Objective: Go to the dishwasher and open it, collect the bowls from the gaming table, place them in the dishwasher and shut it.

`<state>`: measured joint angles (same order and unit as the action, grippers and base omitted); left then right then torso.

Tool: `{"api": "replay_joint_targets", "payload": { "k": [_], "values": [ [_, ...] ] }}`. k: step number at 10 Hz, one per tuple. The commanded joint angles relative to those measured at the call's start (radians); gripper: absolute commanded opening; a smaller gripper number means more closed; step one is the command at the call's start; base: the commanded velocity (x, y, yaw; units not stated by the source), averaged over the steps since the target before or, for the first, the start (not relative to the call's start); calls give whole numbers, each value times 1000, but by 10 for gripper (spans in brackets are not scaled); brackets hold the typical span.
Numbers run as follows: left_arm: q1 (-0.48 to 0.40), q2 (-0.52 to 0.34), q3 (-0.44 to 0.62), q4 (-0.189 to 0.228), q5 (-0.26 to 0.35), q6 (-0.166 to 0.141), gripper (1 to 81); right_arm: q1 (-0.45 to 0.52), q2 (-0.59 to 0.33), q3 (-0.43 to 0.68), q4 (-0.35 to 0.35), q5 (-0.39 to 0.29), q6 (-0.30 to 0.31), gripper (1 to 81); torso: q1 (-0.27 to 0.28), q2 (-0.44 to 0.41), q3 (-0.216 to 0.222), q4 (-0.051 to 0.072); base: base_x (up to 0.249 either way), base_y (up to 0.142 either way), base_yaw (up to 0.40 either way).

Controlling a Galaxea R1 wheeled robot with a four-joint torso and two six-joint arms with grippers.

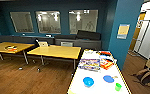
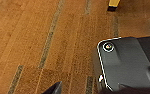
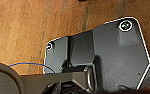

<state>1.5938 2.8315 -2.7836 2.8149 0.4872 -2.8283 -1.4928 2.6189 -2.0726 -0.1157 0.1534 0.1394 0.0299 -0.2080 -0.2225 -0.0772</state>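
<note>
On the smooth white gaming table (image 1: 96, 86) sit round plastic bowls (image 1: 88, 81); end effector state unclear.

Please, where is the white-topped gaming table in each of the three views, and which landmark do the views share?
Head view: the gaming table is at lower right, running up from the bottom edge, with the bowls on its near end.
Left wrist view: a yellow leg with a dark foot; I cannot tell which table it belongs to.
Right wrist view: wooden floor beside the robot's plate.
Shared landmark: the wooden floor.
</note>
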Motion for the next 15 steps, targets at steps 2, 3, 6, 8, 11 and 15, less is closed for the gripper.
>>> {"api": "replay_joint_targets", "payload": {
  "k": [2, 3, 6, 8, 11, 15],
  "values": [
    [-5, 39, -10, 65, -76, -52, 811, 56, -20, 13, 4, -44, 0, 811, 0, 0, 0, 0, 0, 0, 0],
    [-5, 49, -7, 65, -96, -52, 811, 57, -20, 16, 4, -44, 0, 811, 0, 0, 0, 0, 0, 0, 0],
    [-13, 82, 13, 65, -237, -52, 811, 56, -18, 16, 4, -44, 0, 811, 0, 0, 0, 0, 0, 0, 0],
    [-21, 27, 143, 65, -277, -52, 811, 56, -15, 14, 4, -44, 0, 811, 0, 0, 0, 0, 0, 0, 0],
    [-21, -121, 433, 65, -262, -52, 811, 54, -14, 11, 2, -44, 0, 811, 0, 0, 0, 0, 0, 0, 0],
    [-28, -130, 453, 65, -263, -52, 811, 59, -24, 31, 2, -44, 0, 811, 0, 0, 0, 0, 0, 0, 0]
  ]
}}
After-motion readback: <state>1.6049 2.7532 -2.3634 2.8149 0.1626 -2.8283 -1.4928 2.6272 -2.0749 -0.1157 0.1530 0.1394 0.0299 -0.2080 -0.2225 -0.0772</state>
